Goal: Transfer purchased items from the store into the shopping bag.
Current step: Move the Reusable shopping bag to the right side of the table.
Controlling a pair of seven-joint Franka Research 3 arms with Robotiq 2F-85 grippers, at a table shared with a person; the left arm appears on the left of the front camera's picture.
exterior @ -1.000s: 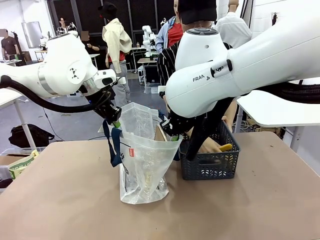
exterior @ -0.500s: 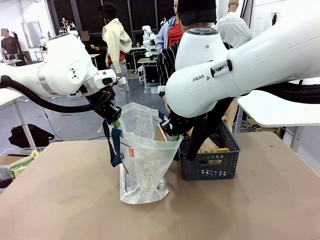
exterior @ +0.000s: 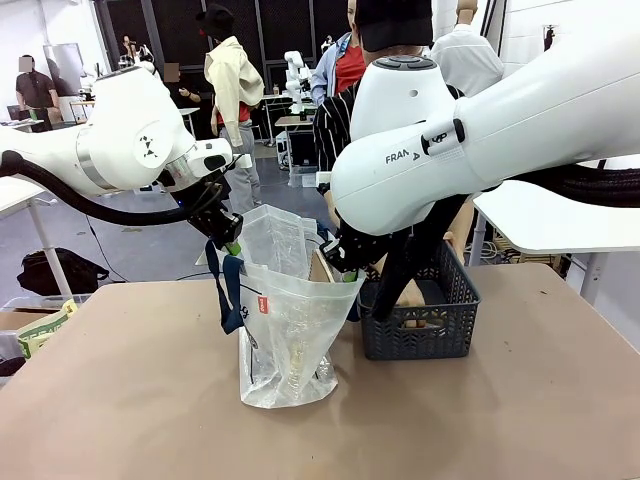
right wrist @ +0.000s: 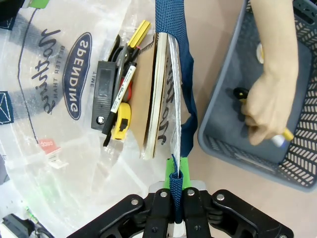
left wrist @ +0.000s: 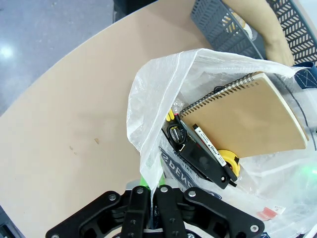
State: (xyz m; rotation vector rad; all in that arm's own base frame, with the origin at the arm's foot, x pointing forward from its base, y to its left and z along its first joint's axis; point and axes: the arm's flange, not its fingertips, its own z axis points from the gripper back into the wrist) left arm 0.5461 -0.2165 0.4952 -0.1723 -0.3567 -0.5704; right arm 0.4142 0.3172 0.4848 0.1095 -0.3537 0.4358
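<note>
Left gripper point(exterior: 229, 243): was clamped on rim of shopping bag point(exterior: 292, 330), at bag's 10 o'clock.
Right gripper point(exterior: 346, 270): was clamped on navy handle point(right wrist: 172, 20), 2 o'clock.
Bag: stood mid-table point(exterior: 120, 400), mouth open, notebook point(left wrist: 247, 119) inside.
Store point(exterior: 420, 335): stood just beside bag, 3 o'clock, with person's hand point(right wrist: 267, 114) inside.

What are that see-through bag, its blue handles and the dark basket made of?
The bag looks like thin, glossy translucent plastic film: it crinkles and you can see through it. Its handles seem woven navy fabric webbing, with a visible weave. The basket appears to be rigid, matte dark grey moulded plastic, judging by its even lattice sides.
</note>
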